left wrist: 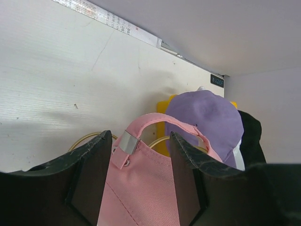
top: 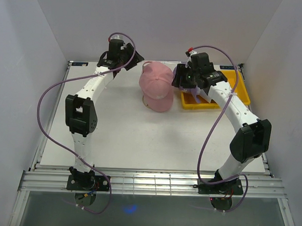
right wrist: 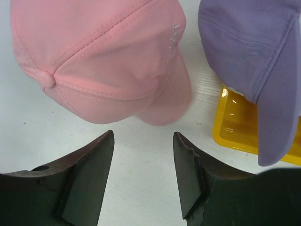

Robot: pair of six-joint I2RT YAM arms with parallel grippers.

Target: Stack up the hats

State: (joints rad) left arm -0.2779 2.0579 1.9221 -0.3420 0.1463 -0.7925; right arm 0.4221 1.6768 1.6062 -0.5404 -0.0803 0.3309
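Note:
The pink hat [top: 157, 86] sits mid-table, its brim pointing to the near side. My left gripper [top: 137, 59] is at its back. In the left wrist view that gripper [left wrist: 141, 141] is open and straddles the flat pink fabric [left wrist: 141, 188] just under the strap buckle. My right gripper [top: 178, 77] hovers by the hat's right side; it [right wrist: 143, 141] is open over bare table, just short of the pink brim [right wrist: 160, 103]. The purple hat [right wrist: 249, 47] lies over the yellow tray. Behind it in the left wrist view [left wrist: 204, 117] I see a black hat [left wrist: 251, 136] and a white sliver [left wrist: 239, 160].
The yellow tray [top: 238, 91] stands at the back right, partly under my right arm, and shows in the right wrist view [right wrist: 235, 127]. A gold wire stand [left wrist: 84, 140] loops out from under the pink hat. White walls close in the back and both sides.

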